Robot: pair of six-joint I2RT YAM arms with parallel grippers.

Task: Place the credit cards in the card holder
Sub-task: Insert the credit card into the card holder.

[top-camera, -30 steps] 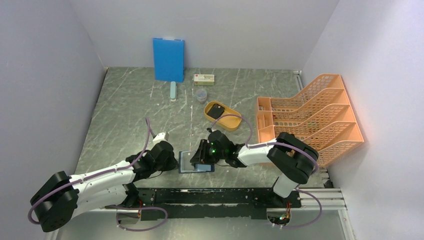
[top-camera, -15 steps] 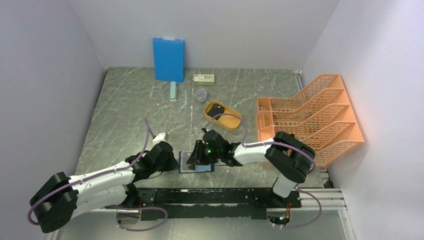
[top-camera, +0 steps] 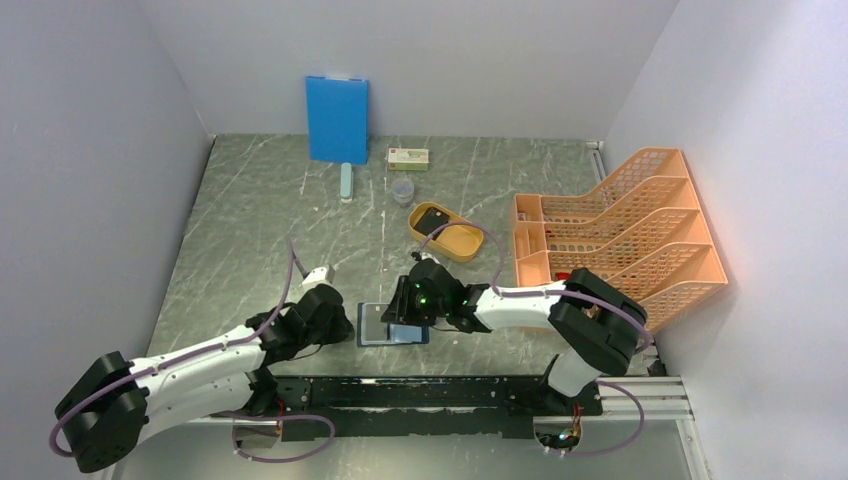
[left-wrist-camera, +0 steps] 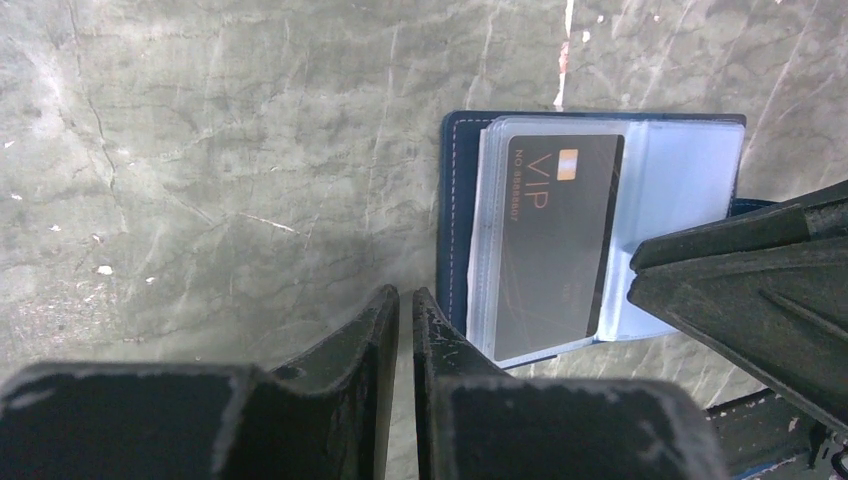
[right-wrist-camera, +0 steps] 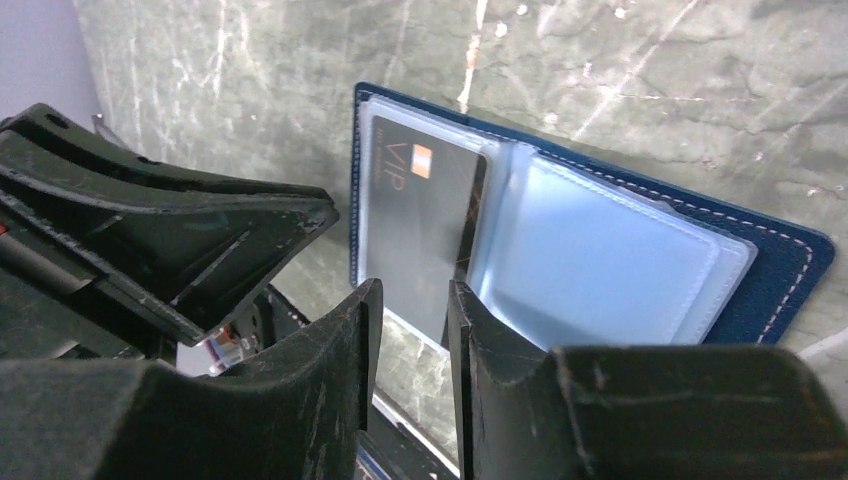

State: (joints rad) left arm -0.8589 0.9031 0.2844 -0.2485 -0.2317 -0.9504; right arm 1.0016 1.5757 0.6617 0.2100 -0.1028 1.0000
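The card holder (top-camera: pixel 392 326) lies open near the table's front edge, navy outside (right-wrist-camera: pixel 785 268) with pale blue sleeves (left-wrist-camera: pixel 685 170). A black VIP credit card (left-wrist-camera: pixel 555 250) sits in its left sleeve (right-wrist-camera: pixel 420 215). My left gripper (left-wrist-camera: pixel 405 292) is shut with only a thin slit and nothing in it. It rests at the holder's left edge (top-camera: pixel 346 322), its right finger lapping the navy cover. My right gripper (right-wrist-camera: pixel 413 285) hovers over the holder's near side (top-camera: pixel 402 310), jaws a little open and empty.
A yellow-orange oval tray (top-camera: pixel 458 244) with a dark flat thing in it sits behind the holder. An orange file rack (top-camera: pixel 620 235) stands at the right. At the back are a blue board (top-camera: pixel 337 118), a small box (top-camera: pixel 408 157), a cup (top-camera: pixel 402 190) and a pale bar (top-camera: pixel 346 182). A black rail (top-camera: pixel 440 392) runs along the front.
My right gripper swung slightly left and came back over the holder, its jaws a touch wider. The left gripper stayed at the holder's left edge.
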